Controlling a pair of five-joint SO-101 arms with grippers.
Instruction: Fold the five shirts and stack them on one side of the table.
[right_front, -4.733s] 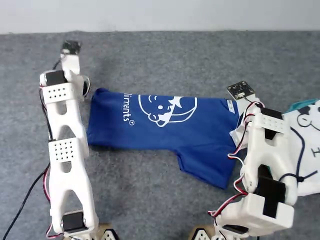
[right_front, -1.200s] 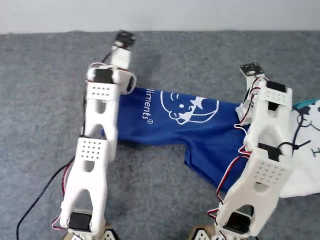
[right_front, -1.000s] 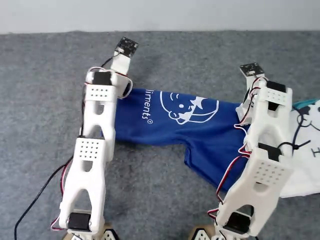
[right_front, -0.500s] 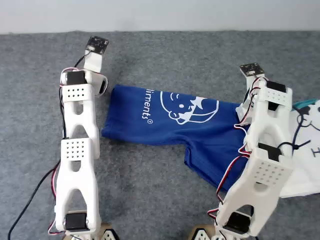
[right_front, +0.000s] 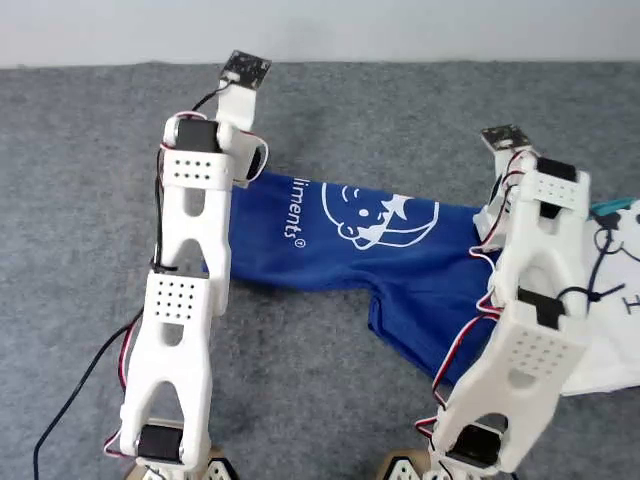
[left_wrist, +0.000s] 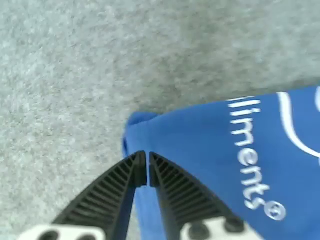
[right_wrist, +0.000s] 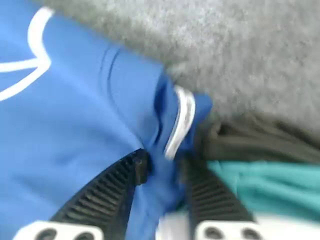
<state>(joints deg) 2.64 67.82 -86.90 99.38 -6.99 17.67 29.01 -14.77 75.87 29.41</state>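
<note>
A blue shirt (right_front: 340, 260) lies flat across the middle of a grey, carpet-like surface (right_front: 400, 110), stretched sideways between two white robot arms. One end reaches toward the right edge, where it meets a white shirt (right_front: 610, 300) and a strip of teal cloth (right_wrist: 265, 185). The shirt is deep blue with a white cartoon print (right_front: 375, 220) and white lettering, and a short sleeve juts toward the near edge. It has a few soft creases. The left tool (left_wrist: 148, 167) sits at the shirt's left corner, its ribbed jaws closed to a thin slit just above the hem, not pinching it. The right tool (right_wrist: 162, 167) is at the opposite end, jaws partly apart around a bunched fold with white trim, apparently gripping that bunch. The cloth looks light, thin and limp, so it should sag between any two holds, wrinkle easily and drag a little on the rough surface. It is not fragile. The best holds are probably corners and hems, pinched at two well-separated points so that an edge stays straight while it is folded over.
</note>
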